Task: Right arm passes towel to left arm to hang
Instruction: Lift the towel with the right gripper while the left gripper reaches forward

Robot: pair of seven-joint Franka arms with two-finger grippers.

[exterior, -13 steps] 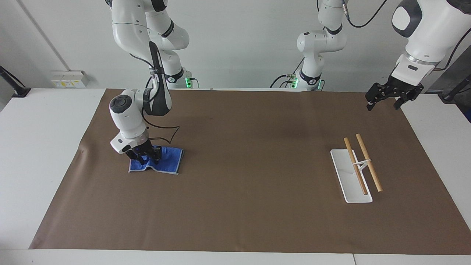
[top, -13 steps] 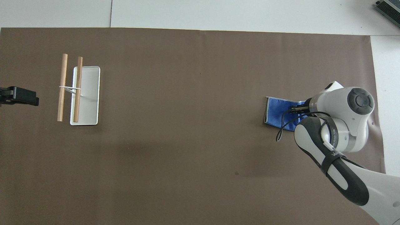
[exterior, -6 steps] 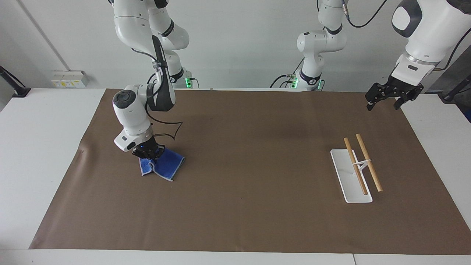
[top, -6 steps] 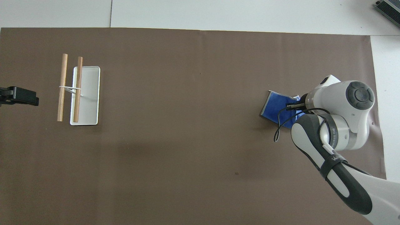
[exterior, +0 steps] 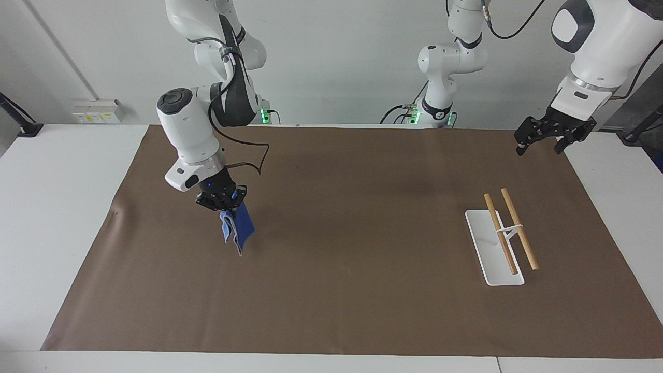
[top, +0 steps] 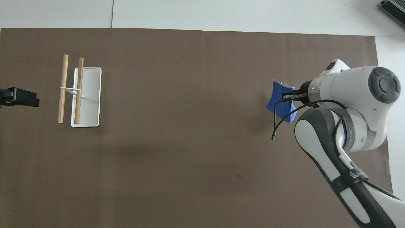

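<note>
My right gripper (exterior: 224, 202) is shut on the blue towel (exterior: 239, 226) and holds it up by one edge over the brown mat, at the right arm's end of the table. The towel hangs down folded from the fingers. In the overhead view the towel (top: 281, 102) shows beside the right gripper (top: 291, 96). My left gripper (exterior: 548, 139) is open and empty, raised over the mat's edge at the left arm's end, and waits. Only its black tip (top: 19, 97) shows in the overhead view.
A towel rack with a white base (exterior: 491, 256) and two wooden bars (exterior: 520, 229) stands on the brown mat (exterior: 362, 217) toward the left arm's end; it also shows in the overhead view (top: 89, 107). A black cable loops from the right wrist.
The right gripper closed on the towel on the mat and lifted it; the towel now hangs in the air, moved slightly toward the table's middle. The left arm has not moved.
</note>
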